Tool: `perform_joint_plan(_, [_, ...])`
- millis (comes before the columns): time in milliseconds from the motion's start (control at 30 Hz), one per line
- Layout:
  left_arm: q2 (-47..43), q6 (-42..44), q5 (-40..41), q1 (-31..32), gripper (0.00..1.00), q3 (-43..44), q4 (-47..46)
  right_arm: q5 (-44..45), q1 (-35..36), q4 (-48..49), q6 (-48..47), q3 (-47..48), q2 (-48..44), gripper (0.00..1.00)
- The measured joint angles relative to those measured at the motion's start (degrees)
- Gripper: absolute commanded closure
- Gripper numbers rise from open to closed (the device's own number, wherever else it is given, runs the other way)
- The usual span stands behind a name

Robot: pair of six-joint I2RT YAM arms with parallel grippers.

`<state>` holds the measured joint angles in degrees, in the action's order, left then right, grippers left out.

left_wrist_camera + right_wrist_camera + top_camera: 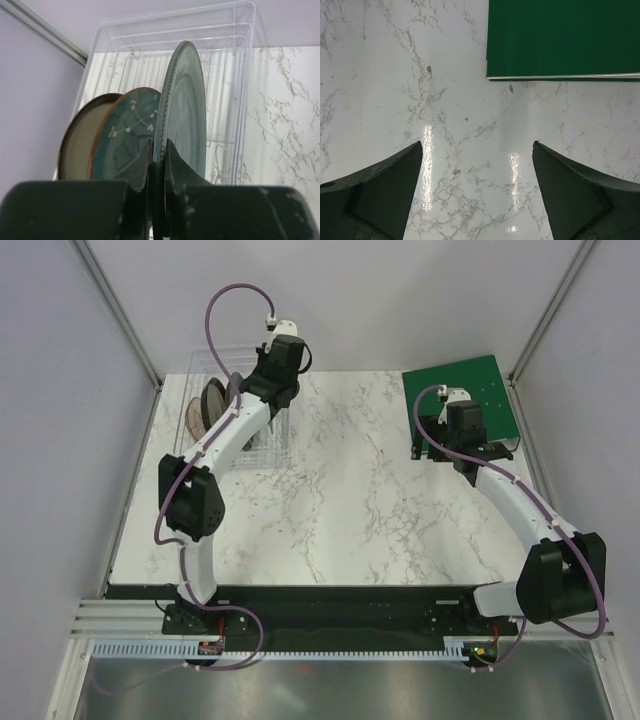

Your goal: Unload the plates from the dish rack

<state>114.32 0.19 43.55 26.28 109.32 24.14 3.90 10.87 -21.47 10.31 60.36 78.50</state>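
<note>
Four plates stand on edge in the clear dish rack (pixel 241 65) at the table's far left. In the left wrist view the grey-green plate (pixel 187 110) is nearest, and my left gripper (pixel 158 143) is shut on its lower rim. Behind it lean the dark plate with a flower pattern (pixel 127 130) and the reddish-brown plate (pixel 75 145). From above, the left arm hides part of the dish rack (pixel 265 455), with the plates (pixel 210 405) showing beside the left gripper (pixel 250 388). My right gripper (pixel 477 145) hangs open over bare marble, holding nothing.
A flat green board (pixel 480 390) lies at the far right, and its near edge (pixel 565 37) sits just ahead of the right gripper (pixel 455 452). The side wall stands close behind the rack on the left. Marble tabletop (pixel 350 490) stretches between the two arms.
</note>
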Motion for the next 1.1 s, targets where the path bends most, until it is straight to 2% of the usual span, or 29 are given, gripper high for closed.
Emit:
perform_joint_plan(133, [-1.77,2.08,2.23,0.33,0.98,1.05,0.31,-1.14,0.00,0.04,0.13,0.00,-1.36,0.02])
perform_joint_plan(267, [-4.70,2.29,1.46,0.90,0.98,2.67,4.61,-5.27,0.00,0.42,0.81,0.00,-2.08,0.02])
perform_joint_plan(500, [-17.40,-4.72,-9.86,1.20,0.98,2.80,15.13,-17.09,0.00,5.11,5.68,0.00,-2.71,0.02])
perform_joint_plan(667, [-25.75,-12.02,-20.79,1.22,0.98,0.61,16.06,-28.15,0.02,15.06,13.42,-1.20,-3.06,0.02])
perform_joint_plan(833, [-29.00,-20.39,-32.89,1.22,0.98,-9.09,10.88,-37.99,0.17,28.83,22.69,-5.68,-2.99,0.02])
perform_joint_plan(1100, [-27.67,-30.21,-47.76,1.38,0.98,-26.40,2.10,-44.68,1.55,42.64,31.47,-7.78,0.87,0.02])
